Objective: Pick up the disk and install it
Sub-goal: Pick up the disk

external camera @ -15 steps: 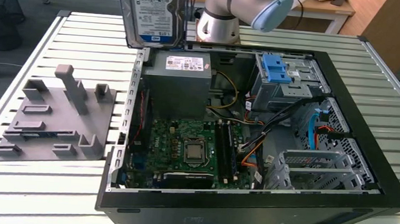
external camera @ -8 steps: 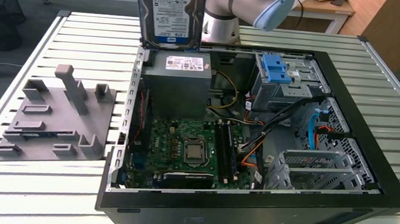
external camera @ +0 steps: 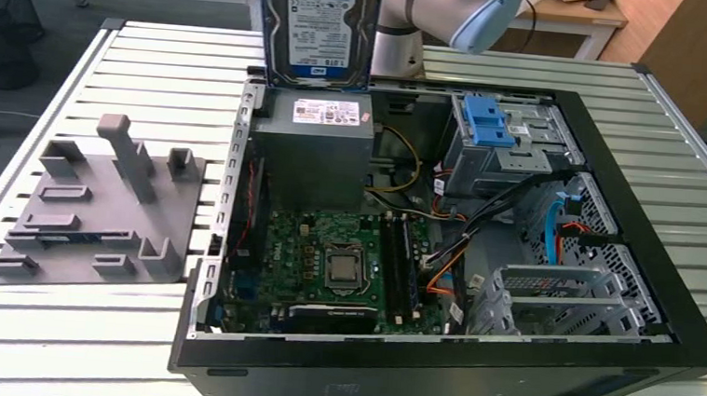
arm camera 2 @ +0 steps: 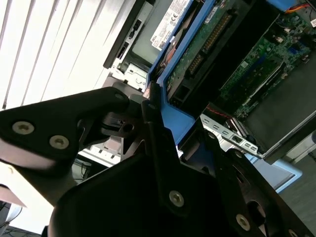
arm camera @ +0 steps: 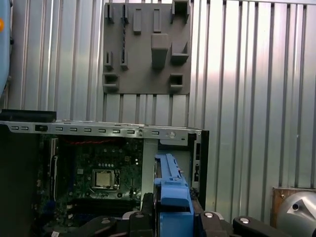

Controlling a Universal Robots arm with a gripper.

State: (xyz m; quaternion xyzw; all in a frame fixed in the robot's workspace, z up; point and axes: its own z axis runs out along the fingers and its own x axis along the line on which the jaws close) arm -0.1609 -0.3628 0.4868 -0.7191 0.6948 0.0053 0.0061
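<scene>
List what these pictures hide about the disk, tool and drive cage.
The disk: its upper end is cut off by the exterior view's top edge.
The tool: its body is cut off by the first wrist view's edge.
The drive cage: its bays are hidden in the exterior view under its metal top and blue latch.

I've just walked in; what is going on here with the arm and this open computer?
The robot arm is holding the disk by its blue end, with the gripper shut on it. In the exterior view the disk hangs upright, label facing the camera, above the open computer case near the grey power-supply box. It is not yet in the drive cage.
</scene>
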